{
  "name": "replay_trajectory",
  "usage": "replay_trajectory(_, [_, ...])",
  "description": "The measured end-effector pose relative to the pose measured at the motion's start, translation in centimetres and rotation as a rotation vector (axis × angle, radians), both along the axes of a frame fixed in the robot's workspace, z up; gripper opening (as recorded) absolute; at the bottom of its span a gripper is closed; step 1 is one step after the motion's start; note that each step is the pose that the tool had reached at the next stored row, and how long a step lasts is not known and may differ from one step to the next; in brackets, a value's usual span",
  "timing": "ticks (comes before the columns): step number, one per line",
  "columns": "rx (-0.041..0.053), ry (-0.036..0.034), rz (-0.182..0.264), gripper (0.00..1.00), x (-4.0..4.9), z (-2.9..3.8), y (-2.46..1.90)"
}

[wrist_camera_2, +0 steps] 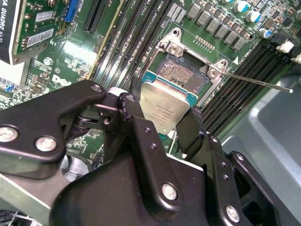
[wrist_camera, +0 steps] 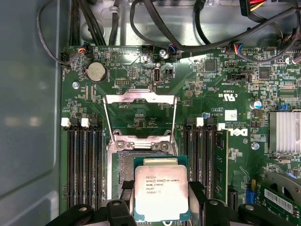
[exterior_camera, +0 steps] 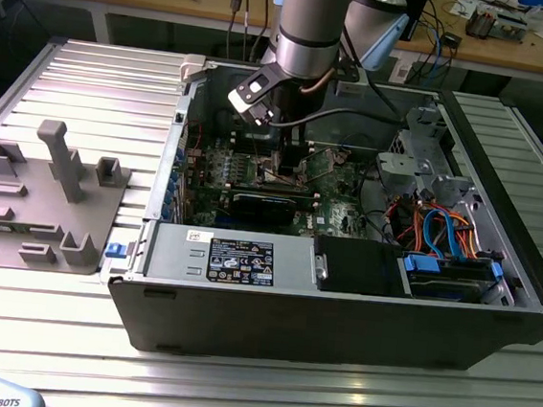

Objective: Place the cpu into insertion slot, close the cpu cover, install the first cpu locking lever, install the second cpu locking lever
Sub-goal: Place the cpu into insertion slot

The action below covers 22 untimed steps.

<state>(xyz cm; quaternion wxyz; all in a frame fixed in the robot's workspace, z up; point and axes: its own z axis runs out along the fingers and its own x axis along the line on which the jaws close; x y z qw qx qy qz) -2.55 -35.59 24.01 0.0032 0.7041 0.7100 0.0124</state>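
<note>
Inspection, largest item first.

The ribbed metal surface (exterior_camera: pixel 72 78) carries an open computer case (exterior_camera: pixel 337 325) lying on its side. A grey moulded fixture (exterior_camera: pixel 41 201) sits on the surface toward the exterior view's left, apart from the case. The arm (exterior_camera: pixel 308 24) reaches down into the case from above.

Inside the case lies the green motherboard (wrist_camera: pixel 211 94), with black memory slots (wrist_camera: pixel 82 160) on both sides of the socket.

The cpu cover (wrist_camera: pixel 140 98) stands raised on its hinge, its window open, at the far edge of the insertion slot (wrist_camera_2: pixel 181 75). The slot's contact field is exposed. A thin wire lever (wrist_camera_2: pixel 256 81) juts from one corner of the slot, out over the memory slots.

The hand (wrist_camera_2: pixel 162 113) is clamped on the cpu (wrist_camera_2: pixel 164 106). Its black fingers (wrist_camera_2: pixel 141 127) press two opposite edges of the chip.

The cpu sits metal top up over the near edge of the insertion slot and covers only part of it. I cannot tell whether it touches the slot.
</note>
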Motion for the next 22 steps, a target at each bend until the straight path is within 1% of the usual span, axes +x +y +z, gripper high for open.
replay_trajectory(22, [0.0000,0.0001,0.000,0.54,0.00,-0.50,0.01])
